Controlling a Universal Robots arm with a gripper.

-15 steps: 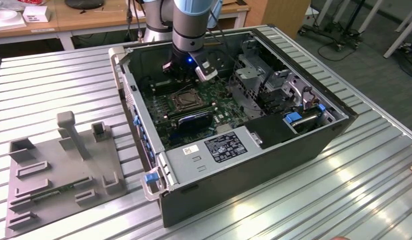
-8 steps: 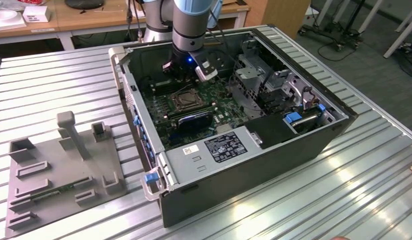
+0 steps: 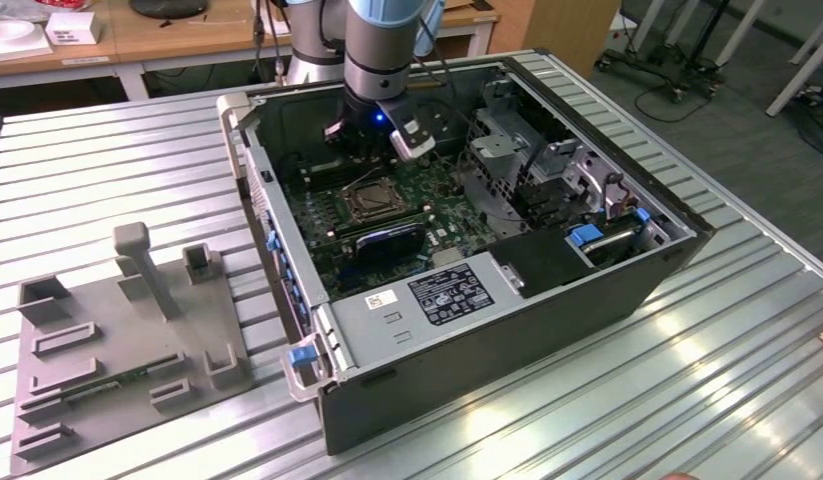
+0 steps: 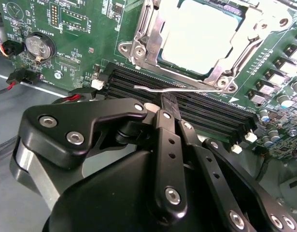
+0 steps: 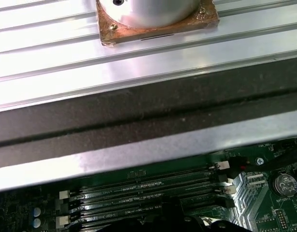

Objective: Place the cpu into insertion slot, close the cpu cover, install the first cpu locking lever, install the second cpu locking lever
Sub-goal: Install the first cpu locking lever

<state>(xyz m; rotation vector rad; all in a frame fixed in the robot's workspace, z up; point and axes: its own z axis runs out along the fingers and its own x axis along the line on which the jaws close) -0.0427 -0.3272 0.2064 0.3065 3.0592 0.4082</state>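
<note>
Ribbed metal table [image 3: 118, 160] carries computer case [image 3: 518, 330]; cpu [image 4: 201, 38] lies beneath cpu cover [image 4: 141, 46].

In the exterior view, a black label [image 3: 451, 293] with white print sits in the lower middle of the frame, on the grey metal panel [image 3: 364, 335] of the computer case [image 3: 518, 370]. Its lines and small symbols cannot be read. Just beside it, toward the exterior view's left, a small white sticker [image 3: 383, 299] carries dark marks, also illegible. At the upper left, a white box [image 3: 72, 27] on the desk [image 3: 184, 40] bears print that cannot be made out. In both wrist views the green motherboard [image 4: 90, 29] [image 5: 264, 212] has white lettering around the coin battery [image 4: 40, 46] [image 5: 286, 183]. In the first wrist view pale lettering runs along the memory slots [image 5: 143, 191]. None of it can be read. The cpu [image 4: 201, 36] gives no legible marking.
</note>
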